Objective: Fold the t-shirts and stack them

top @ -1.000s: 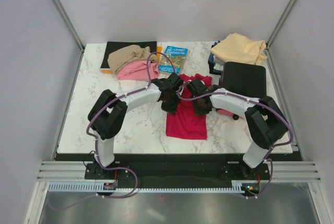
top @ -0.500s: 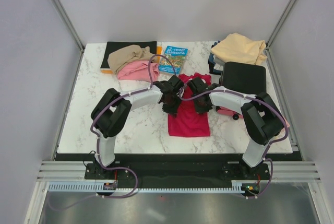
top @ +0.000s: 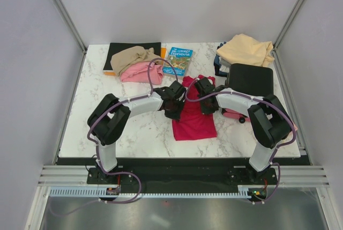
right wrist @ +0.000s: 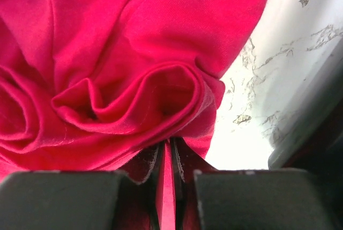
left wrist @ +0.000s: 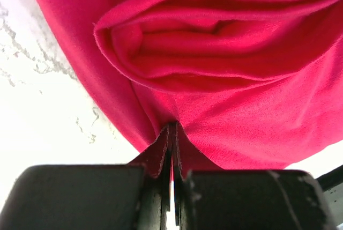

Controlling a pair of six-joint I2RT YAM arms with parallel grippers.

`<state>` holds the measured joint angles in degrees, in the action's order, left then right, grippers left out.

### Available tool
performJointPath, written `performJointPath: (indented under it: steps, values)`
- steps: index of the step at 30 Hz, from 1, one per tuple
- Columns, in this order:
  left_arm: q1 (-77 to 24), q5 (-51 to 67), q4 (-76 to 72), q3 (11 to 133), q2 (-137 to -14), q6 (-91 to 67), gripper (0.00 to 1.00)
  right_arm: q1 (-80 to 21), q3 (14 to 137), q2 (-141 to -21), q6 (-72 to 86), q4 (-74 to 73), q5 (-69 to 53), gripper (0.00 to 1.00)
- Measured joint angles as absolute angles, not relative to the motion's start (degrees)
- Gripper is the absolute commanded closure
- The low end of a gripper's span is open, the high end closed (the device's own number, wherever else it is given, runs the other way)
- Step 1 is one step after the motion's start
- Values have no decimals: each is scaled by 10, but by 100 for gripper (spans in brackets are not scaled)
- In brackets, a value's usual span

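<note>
The crimson red t-shirt [top: 194, 120] lies partly folded at the table's middle, its far part bunched in rolls [left wrist: 214, 42] [right wrist: 123, 96]. My left gripper [top: 176, 98] [left wrist: 172, 136] is shut on the shirt's left edge, with a thin fold of cloth pinched between its jaws. On the shirt's right side, my right gripper [top: 206, 95] [right wrist: 170, 152] is shut on a fold too. A tan-brown t-shirt [top: 131, 56] and a pink t-shirt [top: 140, 73] lie crumpled at the back left. A pale peach-cream t-shirt [top: 245, 49] sits at the back right.
A flat black mat [top: 120, 47] lies under the tan-brown shirt. A blue illustrated book [top: 178, 61] rests at the back centre. A black box-like object [top: 250, 80] stands right of the red shirt, close to my right arm. Grey walls close in the table's sides.
My right gripper has shifted slightly toward the back with the red cloth, and the shirt's near hem has drawn back. The right jaws have narrowed onto the fold.
</note>
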<state>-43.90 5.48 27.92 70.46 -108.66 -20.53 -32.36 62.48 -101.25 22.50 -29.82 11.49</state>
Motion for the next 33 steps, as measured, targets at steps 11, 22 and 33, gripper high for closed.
performJointPath:
  steps: [11, 22, 33]
  values:
    - [-441, 15, 286, 686, -1068, -227, 98, -324, 621, -1012, 225, -282, 111, 83]
    - [-441, -25, 407, 696, -1043, -227, 94, -320, 643, -1007, 212, -303, 108, 69]
    - [-443, -13, 427, 761, -1016, -234, 84, -319, 631, -842, 217, -338, 74, 61]
